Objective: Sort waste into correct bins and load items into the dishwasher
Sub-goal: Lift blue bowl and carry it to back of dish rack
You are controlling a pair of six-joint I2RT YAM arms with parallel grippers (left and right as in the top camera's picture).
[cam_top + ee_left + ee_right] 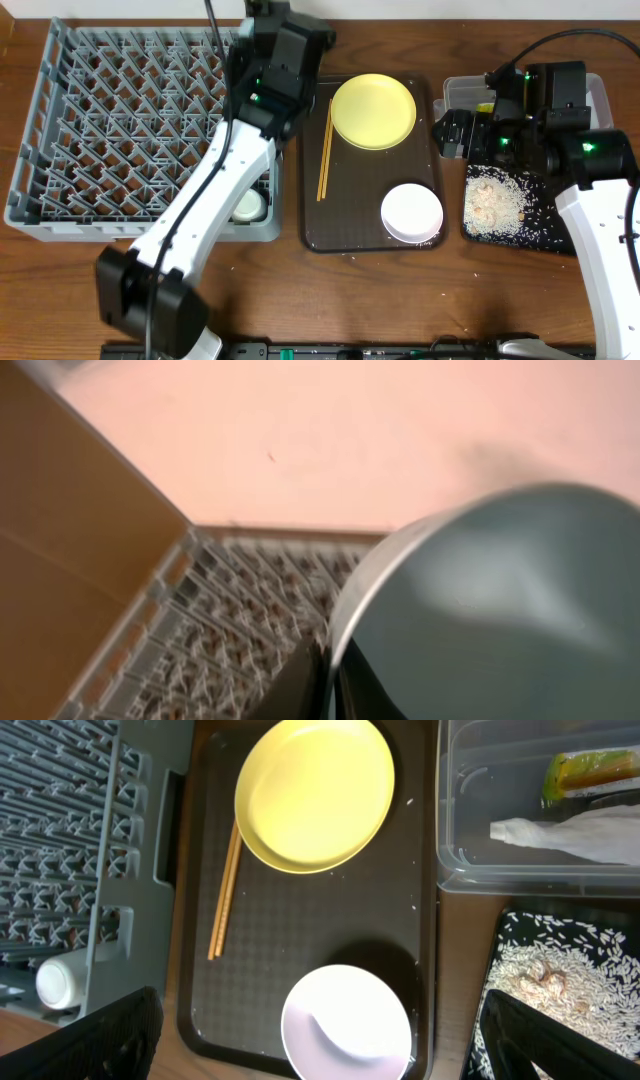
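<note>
Within clear tub (446, 810) — wrapper (590, 772), paper (570, 832), hidden overhead

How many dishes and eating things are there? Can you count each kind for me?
Plates: 1, the yellow plate
Bowls: 2, the white bowl and the light blue bowl
Cups: 1, the pale cup
Pairs of chopsticks: 1
Total: 5
</note>
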